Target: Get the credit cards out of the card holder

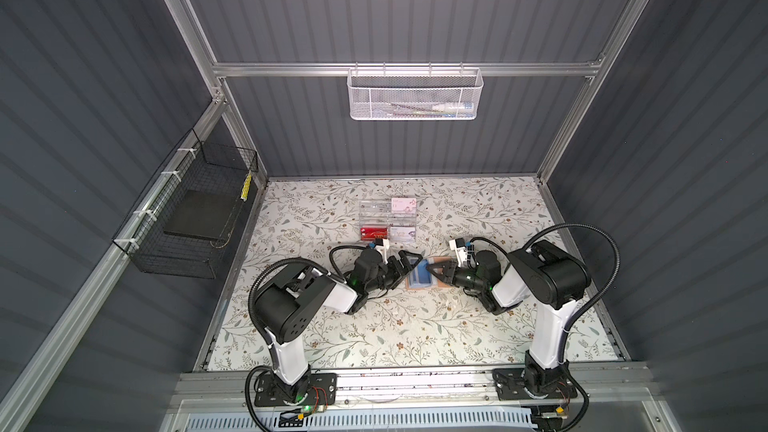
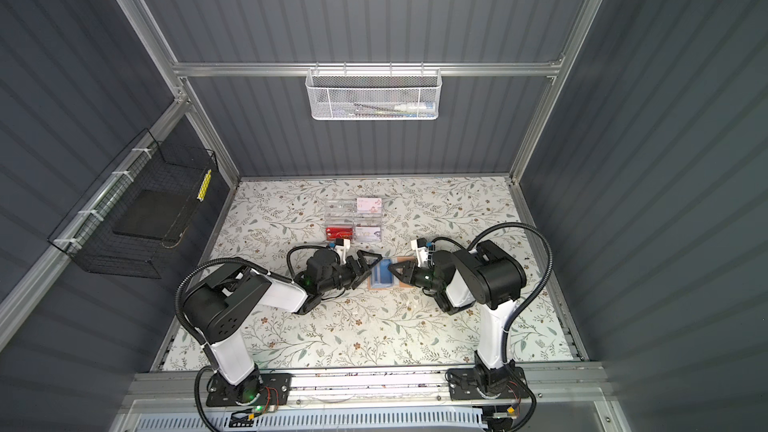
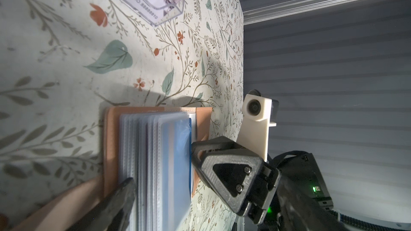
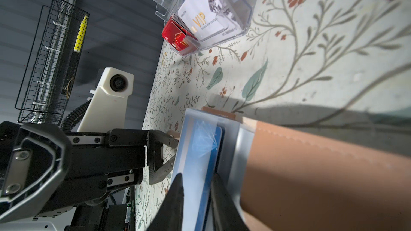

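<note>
The card holder (image 3: 109,143) lies open on the counter (image 3: 66,63) with its clear sleeves (image 3: 133,152) fanned, exposing a blue card (image 4: 200,152). The right gripper (image 4: 198,183) is part open at that card's edge at the holder's right side, apparently to draw it out. The left gripper (image 4: 170,154) gapes wide and empty at the holder's opposite edge, likely to brace it.

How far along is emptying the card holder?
Looks done so far: red cards and white cards sit in the clear box. In hand: nothing yet; the right gripper is part open at a blue card in its sleeve; the left gripper hangs open. Left: that card, inside the card holder.
</note>
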Tool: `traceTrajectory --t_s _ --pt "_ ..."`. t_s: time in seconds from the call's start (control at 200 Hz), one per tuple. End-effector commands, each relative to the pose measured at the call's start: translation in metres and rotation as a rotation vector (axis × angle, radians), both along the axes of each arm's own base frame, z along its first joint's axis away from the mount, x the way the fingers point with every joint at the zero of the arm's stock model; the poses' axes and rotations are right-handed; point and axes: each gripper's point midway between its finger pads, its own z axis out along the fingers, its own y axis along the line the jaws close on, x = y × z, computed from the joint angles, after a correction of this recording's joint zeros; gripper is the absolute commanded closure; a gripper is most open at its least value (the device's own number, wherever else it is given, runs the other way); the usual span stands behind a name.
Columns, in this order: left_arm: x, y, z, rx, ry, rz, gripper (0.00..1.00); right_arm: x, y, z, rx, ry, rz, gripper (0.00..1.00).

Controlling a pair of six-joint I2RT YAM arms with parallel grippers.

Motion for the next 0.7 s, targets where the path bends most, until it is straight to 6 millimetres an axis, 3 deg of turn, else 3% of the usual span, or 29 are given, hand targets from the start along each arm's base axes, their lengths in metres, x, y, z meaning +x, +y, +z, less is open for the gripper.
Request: traceTrajectory --t_s 0.0,0.25,0.695 --pt "-0.009 0.006 -0.029 0.063 0.066 -0.010 0.00 -0.026 0.003 -0.033 -0.045 0.139 0.043 0.74" --pt "-0.010 0.007 -0.030 0.067 0.067 -0.011 0.00 -0.029 0.007 -0.020 0.054 0.139 0.046 0.73" --pt "-0.008 0.005 -0.033 0.070 0.071 -0.010 0.00 -0.037 0.003 -0.015 0.031 0.121 0.047 0.72"
